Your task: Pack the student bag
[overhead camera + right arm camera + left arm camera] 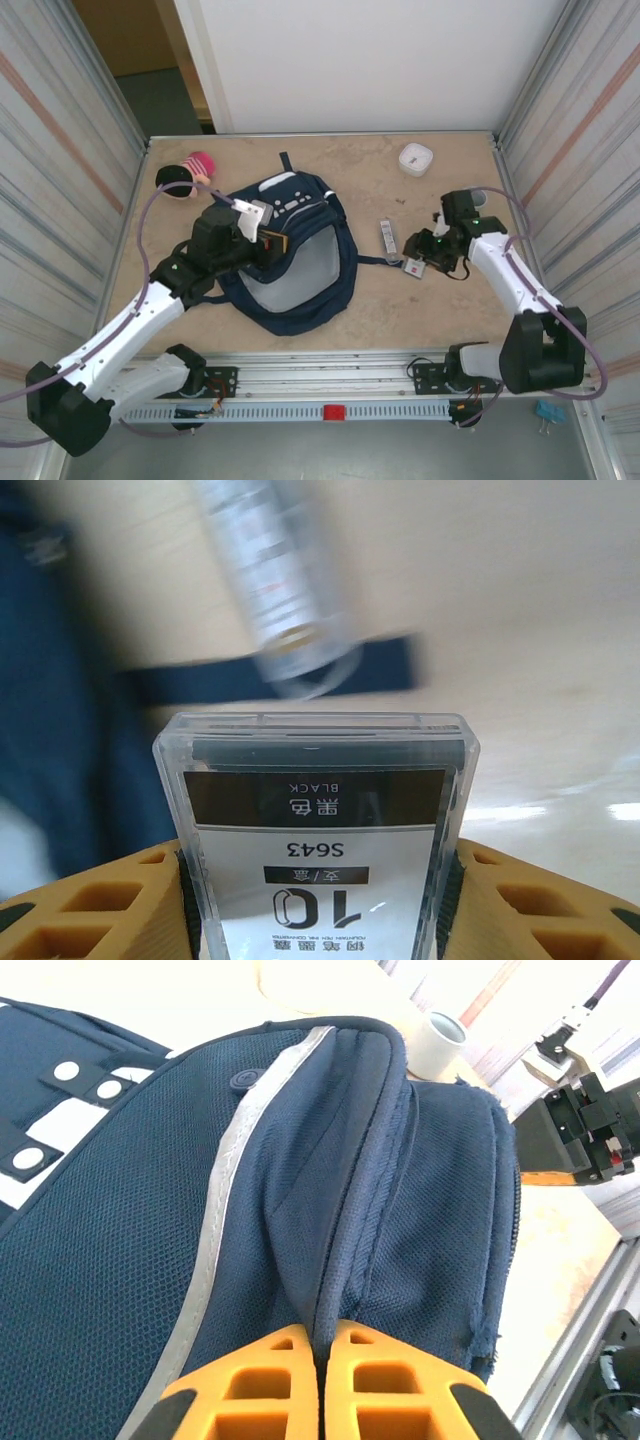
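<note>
Clear tube point(275, 590) ahead of gripped box point(315, 820) (student bag point(300, 265) strap beside).

The left gripper point(320, 1332) was clamped on a raised seam fold of the student bag point(120, 1260) (navy mesh fabric), just right of its pale stripe point(228, 1200).

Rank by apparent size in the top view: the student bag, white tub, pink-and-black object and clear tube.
1. student bag, by far the largest
2. pink-and-black object
3. white tub
4. clear tube, longer than the tub but much thinner
</note>
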Action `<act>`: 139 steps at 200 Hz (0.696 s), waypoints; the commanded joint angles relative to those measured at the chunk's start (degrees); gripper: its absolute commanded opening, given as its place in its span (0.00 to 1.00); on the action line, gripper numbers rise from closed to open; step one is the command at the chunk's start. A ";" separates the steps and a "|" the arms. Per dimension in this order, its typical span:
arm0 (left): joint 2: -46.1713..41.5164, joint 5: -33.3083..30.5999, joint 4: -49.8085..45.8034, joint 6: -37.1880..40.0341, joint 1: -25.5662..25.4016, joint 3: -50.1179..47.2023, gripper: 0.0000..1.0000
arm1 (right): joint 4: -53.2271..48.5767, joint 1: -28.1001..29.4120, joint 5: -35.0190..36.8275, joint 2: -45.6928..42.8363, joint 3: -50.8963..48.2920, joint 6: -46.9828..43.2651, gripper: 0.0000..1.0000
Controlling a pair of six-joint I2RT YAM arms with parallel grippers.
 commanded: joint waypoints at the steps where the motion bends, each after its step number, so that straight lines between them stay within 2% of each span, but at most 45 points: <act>1: -2.49 2.39 7.09 -2.73 -1.08 -0.21 0.03 | 5.42 6.52 -9.08 -2.82 0.15 10.17 0.54; 26: -3.21 3.90 11.23 -4.26 -1.23 -1.72 0.04 | 17.68 14.88 -10.98 -3.73 -2.07 19.91 0.55; 58: -3.85 5.06 15.64 -6.39 -1.31 -2.74 0.04 | 27.24 22.78 -9.96 2.09 -2.07 26.48 0.56; 89: -3.94 4.72 15.54 -6.30 -1.35 -2.36 0.04 | 36.71 27.02 -9.75 9.85 -1.69 31.52 0.58; 108: -4.28 4.28 15.02 -6.04 -1.35 -2.40 0.04 | 38.83 29.13 -7.32 13.27 -1.14 32.76 0.67; 139: -5.05 3.45 13.30 -4.85 -1.35 -2.08 0.04 | 40.36 29.62 -7.03 14.34 -2.32 34.00 0.71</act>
